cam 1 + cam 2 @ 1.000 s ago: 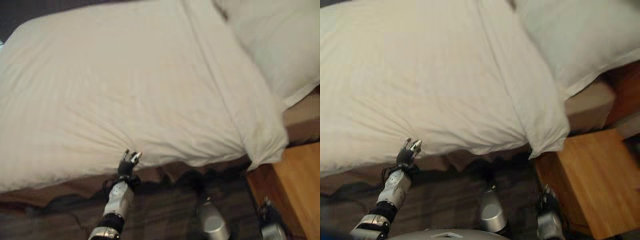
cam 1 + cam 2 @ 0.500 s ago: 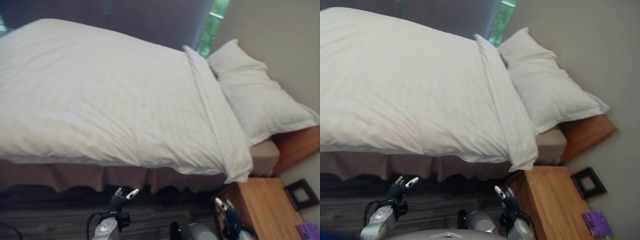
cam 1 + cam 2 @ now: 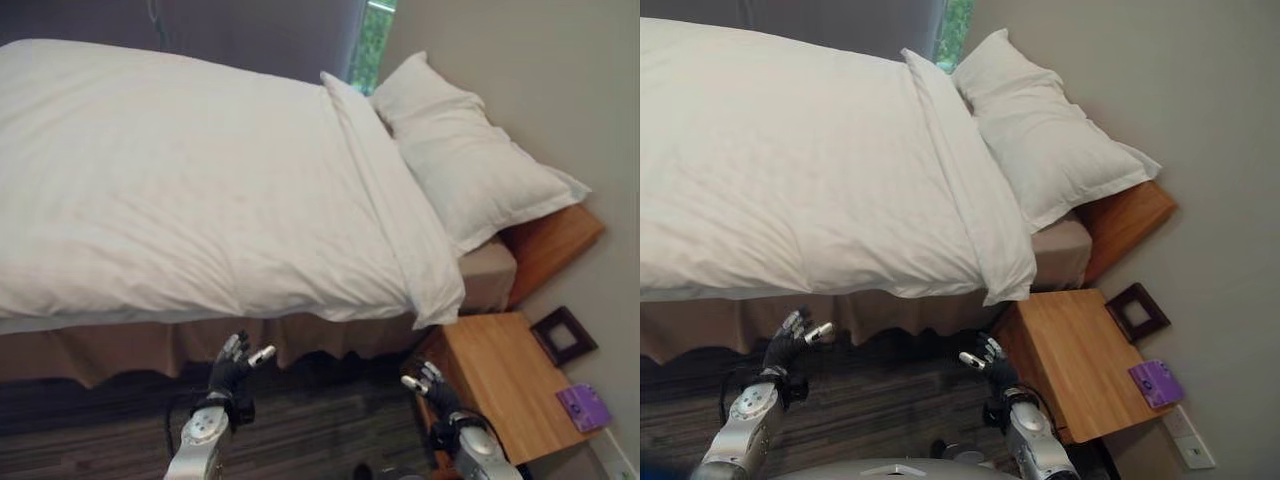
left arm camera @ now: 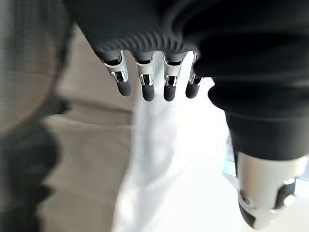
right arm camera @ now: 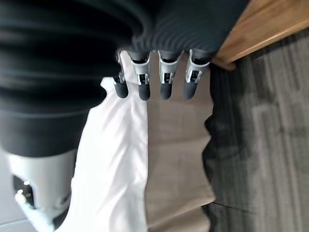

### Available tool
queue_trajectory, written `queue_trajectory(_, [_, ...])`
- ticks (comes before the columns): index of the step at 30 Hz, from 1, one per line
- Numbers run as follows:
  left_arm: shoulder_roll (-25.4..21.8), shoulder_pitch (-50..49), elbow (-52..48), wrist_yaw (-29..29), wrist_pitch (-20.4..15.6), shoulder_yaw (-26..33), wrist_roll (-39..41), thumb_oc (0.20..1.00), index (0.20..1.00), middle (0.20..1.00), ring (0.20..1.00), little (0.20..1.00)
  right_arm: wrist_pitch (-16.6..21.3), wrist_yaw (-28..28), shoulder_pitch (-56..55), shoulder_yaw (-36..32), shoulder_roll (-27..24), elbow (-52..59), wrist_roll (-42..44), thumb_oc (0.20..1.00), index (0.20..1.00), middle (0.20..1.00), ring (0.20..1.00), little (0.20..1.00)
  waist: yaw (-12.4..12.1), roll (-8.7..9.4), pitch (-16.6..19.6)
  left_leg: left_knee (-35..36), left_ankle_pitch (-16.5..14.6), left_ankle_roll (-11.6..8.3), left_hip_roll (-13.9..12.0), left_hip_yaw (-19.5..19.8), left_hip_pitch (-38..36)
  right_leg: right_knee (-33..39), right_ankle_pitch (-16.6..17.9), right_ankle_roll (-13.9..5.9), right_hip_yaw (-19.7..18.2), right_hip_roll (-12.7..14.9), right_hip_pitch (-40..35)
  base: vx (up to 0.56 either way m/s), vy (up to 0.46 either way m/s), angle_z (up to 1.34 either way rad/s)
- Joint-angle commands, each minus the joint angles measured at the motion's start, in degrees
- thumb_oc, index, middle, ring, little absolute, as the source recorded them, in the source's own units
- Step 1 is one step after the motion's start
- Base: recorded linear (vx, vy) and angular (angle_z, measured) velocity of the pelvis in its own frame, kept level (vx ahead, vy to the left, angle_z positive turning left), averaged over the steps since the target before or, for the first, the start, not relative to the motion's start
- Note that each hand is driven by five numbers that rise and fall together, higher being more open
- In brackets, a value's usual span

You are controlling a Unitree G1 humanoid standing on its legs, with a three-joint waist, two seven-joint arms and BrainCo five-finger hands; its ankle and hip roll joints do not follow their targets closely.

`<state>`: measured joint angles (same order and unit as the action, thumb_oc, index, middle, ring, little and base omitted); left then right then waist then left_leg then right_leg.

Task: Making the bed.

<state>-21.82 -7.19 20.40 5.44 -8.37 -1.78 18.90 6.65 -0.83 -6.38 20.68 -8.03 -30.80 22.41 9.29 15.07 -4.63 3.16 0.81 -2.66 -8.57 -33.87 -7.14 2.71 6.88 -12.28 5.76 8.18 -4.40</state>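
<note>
The left hand had come off the duvet (image 3: 200, 190) since a second earlier; the left hand (image 3: 232, 366) and right hand (image 3: 432, 390) hung over the dark carpet (image 3: 880, 400), fingers loosely spread, empty. White duvet covered the bed, pillow (image 3: 465, 160) at its head, wooden nightstand (image 3: 505, 380) beside.

The wide white duvet (image 3: 200, 190) runs off the frame's left edge; the small purple object (image 3: 583, 407) at lower right is too small to identify.
</note>
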Motion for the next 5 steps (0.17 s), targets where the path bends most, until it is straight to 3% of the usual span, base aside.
queue_trajectory(1, [-2.9, 2.8, -5.1, 2.2, -5.6, -1.1, -2.9, 1.000, 1.000, 1.000, 1.000, 1.000, 3.6, -0.9, 4.6, 0.8, 0.7, -0.3, -3.3, 1.000, 1.000, 1.000, 1.000, 1.000, 0.2, -1.40, 0.2, 1.0, -1.4, -3.10, -2.8, 4.0, -2.2, -2.4, 7.8, -2.72, 0.8, 4.1, -2.0, -0.02, -0.018, -0.07])
queue_trajectory(5, [-1.9, 2.9, -5.4, 1.6, -6.0, -1.9, -1.4, 1.000, 1.000, 1.000, 1.000, 1.000, 3.4, -1.0, 5.6, 1.1, 0.7, -1.1, -3.0, 1.000, 1.000, 1.000, 1.000, 1.000, 0.1, -1.68, 0.4, 1.1, -1.2, -3.30, -2.8, 4.2, -2.6, -1.7, 6.7, -2.72, 1.2, 4.2, -2.8, 0.01, -0.002, 0.06])
